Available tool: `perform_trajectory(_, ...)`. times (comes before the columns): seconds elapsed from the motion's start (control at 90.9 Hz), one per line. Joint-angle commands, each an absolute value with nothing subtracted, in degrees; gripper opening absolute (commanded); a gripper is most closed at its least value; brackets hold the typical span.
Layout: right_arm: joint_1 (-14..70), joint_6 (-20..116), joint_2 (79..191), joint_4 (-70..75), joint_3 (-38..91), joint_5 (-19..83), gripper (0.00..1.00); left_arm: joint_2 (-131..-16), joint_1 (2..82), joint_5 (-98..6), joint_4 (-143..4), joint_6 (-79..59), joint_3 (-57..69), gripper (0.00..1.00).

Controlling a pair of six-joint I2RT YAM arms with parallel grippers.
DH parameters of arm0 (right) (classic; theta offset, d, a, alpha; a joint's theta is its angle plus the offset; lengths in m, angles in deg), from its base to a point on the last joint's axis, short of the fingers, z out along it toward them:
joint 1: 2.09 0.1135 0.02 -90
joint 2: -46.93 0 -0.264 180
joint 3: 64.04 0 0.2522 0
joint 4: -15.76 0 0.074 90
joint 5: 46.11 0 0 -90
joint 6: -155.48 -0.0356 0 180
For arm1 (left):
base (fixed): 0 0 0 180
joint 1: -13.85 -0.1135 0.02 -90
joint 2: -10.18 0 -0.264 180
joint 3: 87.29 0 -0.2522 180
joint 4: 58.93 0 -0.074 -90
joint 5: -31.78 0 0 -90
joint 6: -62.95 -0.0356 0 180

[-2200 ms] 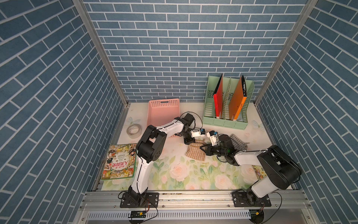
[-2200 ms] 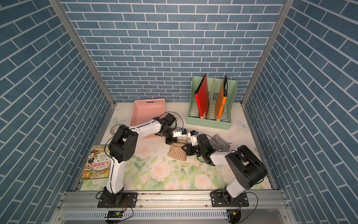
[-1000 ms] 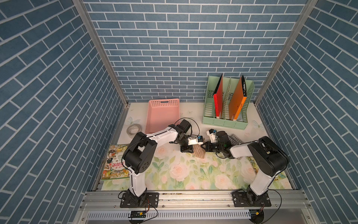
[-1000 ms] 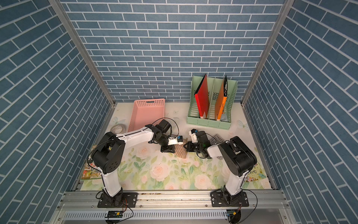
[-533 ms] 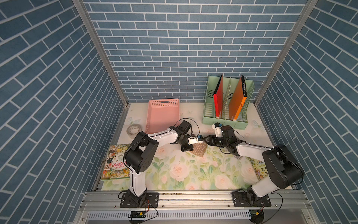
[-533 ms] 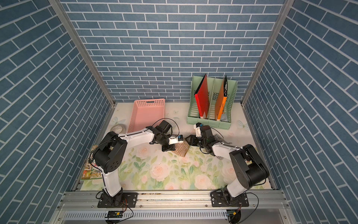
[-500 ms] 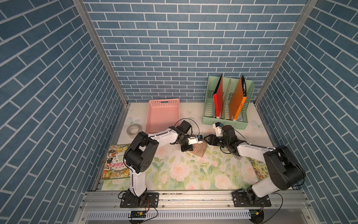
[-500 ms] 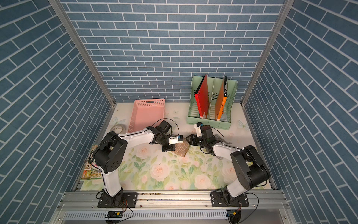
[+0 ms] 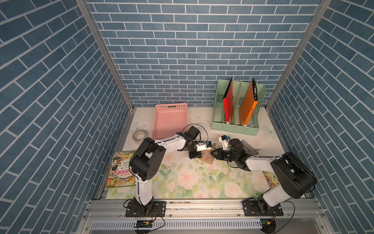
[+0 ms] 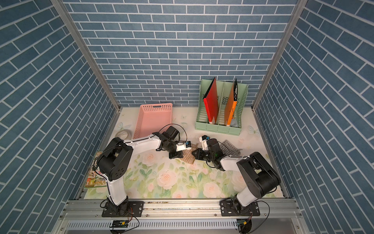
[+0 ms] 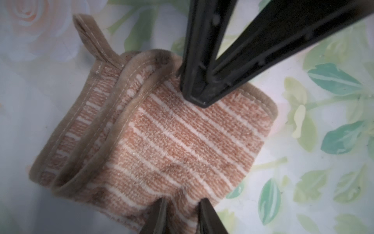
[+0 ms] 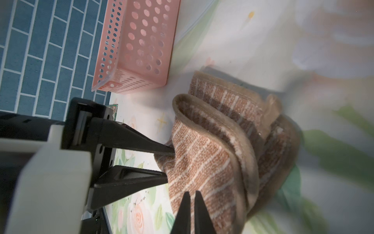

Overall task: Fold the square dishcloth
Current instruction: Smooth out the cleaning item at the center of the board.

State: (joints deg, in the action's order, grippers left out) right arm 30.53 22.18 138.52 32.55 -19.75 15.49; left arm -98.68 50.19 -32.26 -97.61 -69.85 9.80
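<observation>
The dishcloth (image 9: 206, 160) (image 10: 188, 158), brown and orange with white stripes, lies folded in layers on the flowered mat between both arms. In the left wrist view the dishcloth (image 11: 172, 137) shows a loop tab and curled hems. My left gripper (image 11: 183, 204) (image 9: 195, 160) is part open around a raised ridge at one edge of it. My right gripper (image 12: 191, 202) (image 9: 213, 156) is shut, and its tip rests on top of the dishcloth (image 12: 212, 162) near the opposite edge. That black tip, the right gripper (image 11: 199, 97), appears in the left wrist view too.
A pink basket (image 9: 170, 119) stands behind the left arm. A green file rack (image 9: 236, 123) with red and orange folders is at the back right. A tape roll (image 9: 139, 135) and a picture book (image 9: 121, 172) lie left. A grey mat (image 9: 250, 150) lies behind the right arm.
My right gripper opened, then shut again, and came down toward the front onto the cloth's right edge. The left gripper stayed part open and moved a little toward the front.
</observation>
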Motion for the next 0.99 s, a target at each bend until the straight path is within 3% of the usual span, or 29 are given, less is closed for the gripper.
perform_trajectory(0.0, 30.52, 20.31, 142.74, 37.10, -17.35, 12.65, 0.09, -97.46, 50.06, -32.00, -98.85, -69.32, 9.46, 0.34)
perform_trajectory(0.231, 30.00, 19.28, 153.61, 39.07, -13.13, 12.51, 0.07, -96.69, 49.19, -30.00, -104.63, -71.49, 6.78, 0.38)
perform_trajectory(0.33, 29.99, 19.34, 154.14, 39.02, -13.60, 12.93, 0.06, -96.41, 47.48, -25.38, -112.93, -74.94, 1.19, 0.43)
perform_trajectory(0.44, 29.92, 19.50, 153.32, 39.13, -14.27, 13.07, 0.05, -98.92, 45.17, -22.47, -111.43, -71.26, -5.11, 0.42)
perform_trajectory(0.55, 29.99, 19.83, 152.61, 38.64, -14.44, 13.05, 0.05, -102.67, 46.00, -26.25, -104.57, -64.72, -6.61, 0.36)
perform_trajectory(0.792, 30.01, 20.91, 151.11, 37.17, -14.68, 12.95, 0.05, -107.72, 47.95, -29.89, -101.06, -64.29, -4.73, 0.36)
perform_trajectory(0.979, 30.01, 21.28, 148.71, 35.50, -14.53, 13.47, 0.05, -110.60, 48.16, -39.78, -95.99, -62.26, -4.46, 0.32)
